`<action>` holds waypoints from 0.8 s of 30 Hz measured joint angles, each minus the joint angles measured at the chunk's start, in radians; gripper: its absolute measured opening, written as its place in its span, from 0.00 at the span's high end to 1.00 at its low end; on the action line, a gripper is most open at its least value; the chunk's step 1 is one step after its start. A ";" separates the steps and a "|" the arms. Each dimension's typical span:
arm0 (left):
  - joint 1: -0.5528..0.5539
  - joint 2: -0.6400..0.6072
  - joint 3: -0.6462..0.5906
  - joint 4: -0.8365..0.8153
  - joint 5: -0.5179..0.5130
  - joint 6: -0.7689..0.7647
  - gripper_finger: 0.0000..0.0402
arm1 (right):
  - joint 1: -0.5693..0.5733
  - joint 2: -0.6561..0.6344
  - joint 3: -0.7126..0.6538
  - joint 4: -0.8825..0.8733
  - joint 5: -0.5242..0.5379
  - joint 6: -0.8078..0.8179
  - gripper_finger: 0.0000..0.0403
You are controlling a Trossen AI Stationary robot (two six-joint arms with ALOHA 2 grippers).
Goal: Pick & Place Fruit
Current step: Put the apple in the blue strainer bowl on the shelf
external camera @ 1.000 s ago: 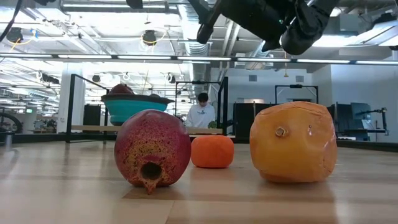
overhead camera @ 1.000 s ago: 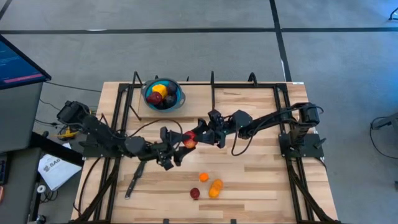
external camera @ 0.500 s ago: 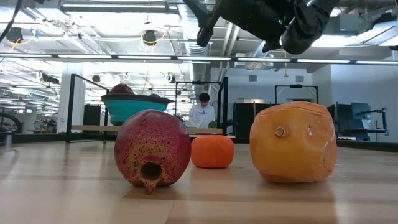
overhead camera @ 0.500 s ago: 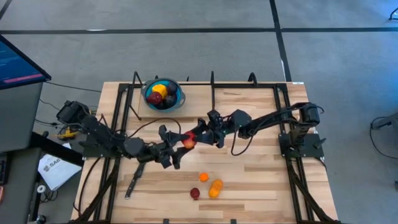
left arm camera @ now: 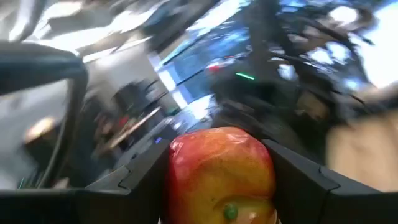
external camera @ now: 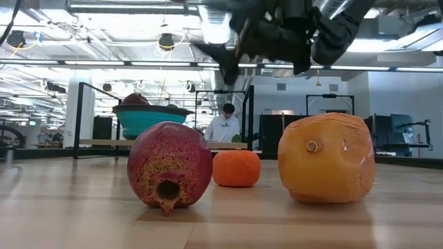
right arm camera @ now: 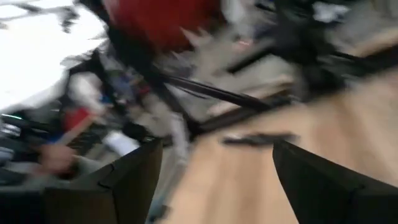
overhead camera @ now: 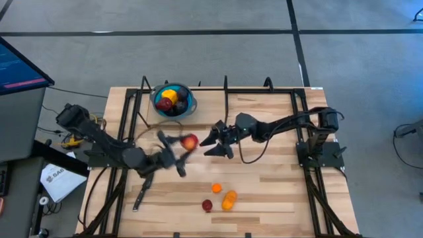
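My left gripper (overhead camera: pixel 188 143) is shut on a red and yellow toy apple (overhead camera: pixel 190 141) above the middle of the table; the left wrist view shows the apple (left arm camera: pixel 219 171) between my two fingers. My right gripper (overhead camera: pixel 211 141) hangs open just right of the apple and touches nothing; its wrist view (right arm camera: pixel 216 149) shows bare table between the fingers. The blue bowl (overhead camera: pixel 189 108) at the far edge holds yellow, red and dark fruits. A dark red fruit (external camera: pixel 169 173), a small orange one (external camera: pixel 236 168) and a larger orange one (external camera: pixel 325 166) rest on the table near its near edge. My left gripper pinches the apple between its two fingers (left arm camera: pixel 140 183), one on each flank of the fruit (left arm camera: pixel 180 180). The fingers come roughly level from the table's left side. The apple is lifted clear of the table.
A slim dark knife (overhead camera: pixel 141 193) lies near the table's left near corner. Black metal frame rails (overhead camera: pixel 226 86) run along the far edge and both sides. The three loose fruits (overhead camera: pixel 216 188) sit near the near edge. A person (external camera: pixel 223 126) is in the room behind.
The apple was between both grippers a second ago. My left gripper has carried it quickly toward the far-left, toward the bowl. My right gripper has opened and moved down, apart from the apple. The fruits on the table have stayed put.
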 joint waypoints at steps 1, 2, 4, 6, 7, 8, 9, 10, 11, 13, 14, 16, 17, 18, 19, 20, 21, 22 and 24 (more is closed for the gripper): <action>0.000 -0.040 0.001 -0.008 -0.052 -0.019 0.43 | 0.003 0.001 0.000 -0.039 0.033 -0.021 0.26; 0.004 -0.083 0.001 -0.028 -0.110 -0.038 0.43 | 0.011 0.001 -0.001 -0.068 0.073 -0.036 0.26; 0.014 -0.169 0.002 -0.068 -0.197 -0.048 0.44 | 0.038 0.001 0.000 -0.105 0.154 -0.069 0.26; 0.024 -0.261 0.002 -0.099 -0.240 -0.046 0.44 | 0.072 0.001 -0.001 -0.114 0.216 -0.094 0.26; 0.030 -0.308 0.002 -0.113 -0.244 -0.042 0.44 | 0.090 0.001 -0.001 -0.106 0.238 -0.106 0.26; 0.035 -0.353 0.002 -0.136 -0.244 -0.042 0.44 | 0.107 0.001 0.000 -0.095 0.258 -0.120 0.26; 0.041 -0.392 0.002 -0.162 -0.244 -0.042 0.44 | 0.122 0.000 0.000 -0.087 0.280 -0.133 0.26; 0.046 -0.426 0.002 -0.185 -0.244 -0.042 0.44 | 0.137 0.000 0.000 -0.083 0.302 -0.146 0.26; 0.050 -0.455 0.002 -0.208 -0.244 -0.045 0.44 | 0.150 0.000 0.000 -0.080 0.321 -0.155 0.26; 0.051 -0.500 0.002 -0.233 -0.244 -0.060 0.44 | 0.169 0.000 0.000 -0.072 0.354 -0.160 0.26; 0.049 -0.516 0.002 -0.250 -0.239 -0.080 0.44 | 0.176 0.000 0.000 -0.070 0.368 -0.160 0.26; 0.040 -0.537 0.002 -0.304 -0.215 -0.155 0.44 | 0.186 0.000 0.000 -0.065 0.384 -0.160 0.26; 0.036 -0.544 0.002 -0.348 -0.182 -0.212 0.44 | 0.190 0.000 0.000 -0.055 0.390 -0.160 0.26; 0.034 -0.544 0.002 -0.401 -0.132 -0.285 0.44 | 0.193 0.000 0.000 -0.045 0.397 -0.160 0.26; 0.034 -0.544 0.002 -0.458 -0.061 -0.367 0.44 | 0.195 0.000 0.000 -0.038 0.398 -0.160 0.26; 0.041 -0.542 0.002 -0.513 0.014 -0.452 0.44 | 0.196 0.000 0.000 -0.035 0.399 -0.160 0.26; 0.052 -0.534 0.002 -0.556 0.082 -0.536 0.44 | 0.196 0.000 0.000 -0.032 0.400 -0.160 0.26; 0.068 -0.520 0.002 -0.588 0.137 -0.601 0.44 | 0.196 0.000 0.000 -0.031 0.400 -0.160 0.26; 0.113 -0.495 0.000 -0.638 0.186 -0.683 0.44 | 0.195 0.000 0.000 -0.030 0.401 -0.160 0.26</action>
